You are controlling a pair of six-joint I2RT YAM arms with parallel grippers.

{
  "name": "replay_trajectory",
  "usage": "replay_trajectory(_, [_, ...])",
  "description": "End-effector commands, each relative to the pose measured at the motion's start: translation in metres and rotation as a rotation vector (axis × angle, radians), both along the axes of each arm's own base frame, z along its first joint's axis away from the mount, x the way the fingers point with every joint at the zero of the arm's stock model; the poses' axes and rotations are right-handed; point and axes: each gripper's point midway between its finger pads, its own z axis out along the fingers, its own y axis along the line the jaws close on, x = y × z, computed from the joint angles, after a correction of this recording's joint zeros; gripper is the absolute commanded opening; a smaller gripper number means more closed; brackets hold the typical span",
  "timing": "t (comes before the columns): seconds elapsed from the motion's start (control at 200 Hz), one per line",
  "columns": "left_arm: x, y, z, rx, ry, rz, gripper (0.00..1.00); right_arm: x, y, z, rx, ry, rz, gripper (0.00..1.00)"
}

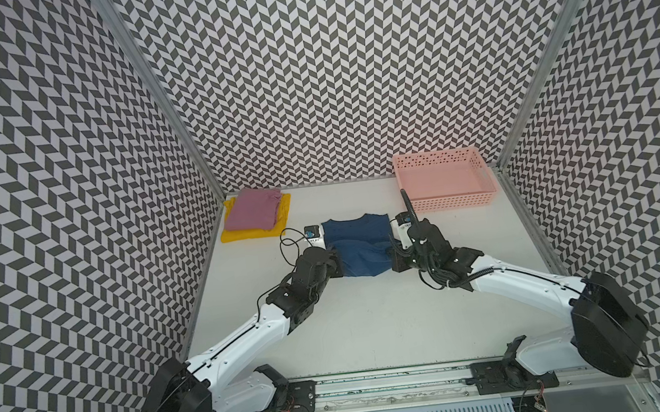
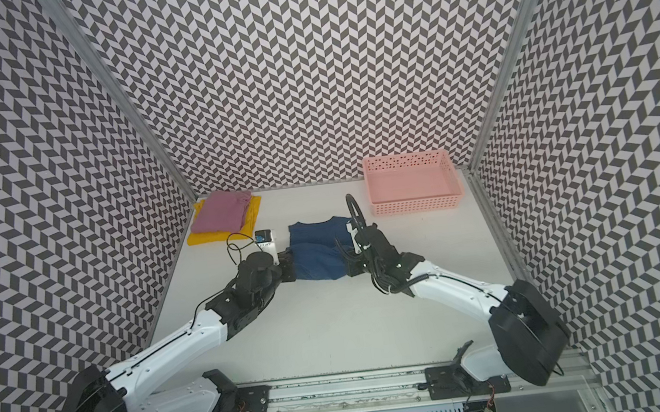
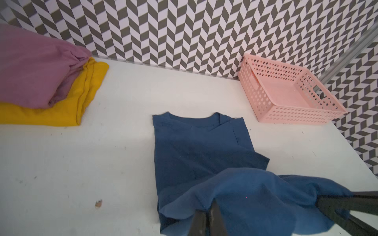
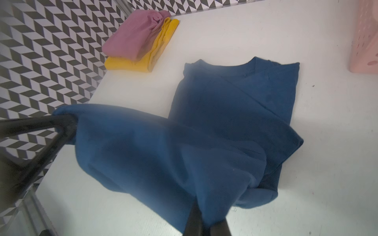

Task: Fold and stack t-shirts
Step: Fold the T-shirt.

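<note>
Between the left pincer and right pincer, both pinched tight on its near edge, the soft navy blue cloth t-shirt hangs in a limp, billowing fold, with its collar end flat beyond them. Past the left pincer, a folded mauve-pink cloth shirt sits atop a folded yellow cloth shirt. Past the right pincer sits a pink perforated plastic basket.

Spread t-shirt lies on the tabletop between left claw and right claw, each clamped on a near corner, collar end beyond both claws. Beyond and left of the left claw, the upper folded t-shirt sits on the lower folded t-shirt, in the far tabletop corner. Basket stands beyond and right of the right claw, against the back wall.
</note>
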Motion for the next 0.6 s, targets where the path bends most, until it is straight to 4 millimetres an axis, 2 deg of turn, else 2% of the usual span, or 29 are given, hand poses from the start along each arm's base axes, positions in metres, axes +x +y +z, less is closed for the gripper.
replay_trajectory(0.0, [0.031, -0.001, 0.026, -0.043, -0.073, -0.004, 0.00, 0.033, 0.008, 0.023, 0.006, -0.104, 0.001, 0.00])
replay_trajectory(0.115, [0.056, -0.001, 0.020, -0.055, -0.079, 0.003, 0.00, 0.059, 0.011, 0.022, -0.025, -0.107, 0.009, 0.00])
replay_trajectory(0.225, [0.080, -0.008, 0.006, -0.050, -0.035, -0.011, 0.00, 0.076, 0.011, 0.018, -0.009, -0.107, 0.011, 0.00])
replay_trajectory(0.421, [0.115, -0.016, -0.011, -0.067, -0.026, -0.024, 0.00, 0.099, 0.004, 0.005, 0.001, -0.097, 0.003, 0.00])
replay_trajectory(0.596, [0.151, -0.022, -0.012, -0.055, -0.043, -0.027, 0.00, 0.118, 0.009, -0.005, 0.027, -0.094, 0.024, 0.00])
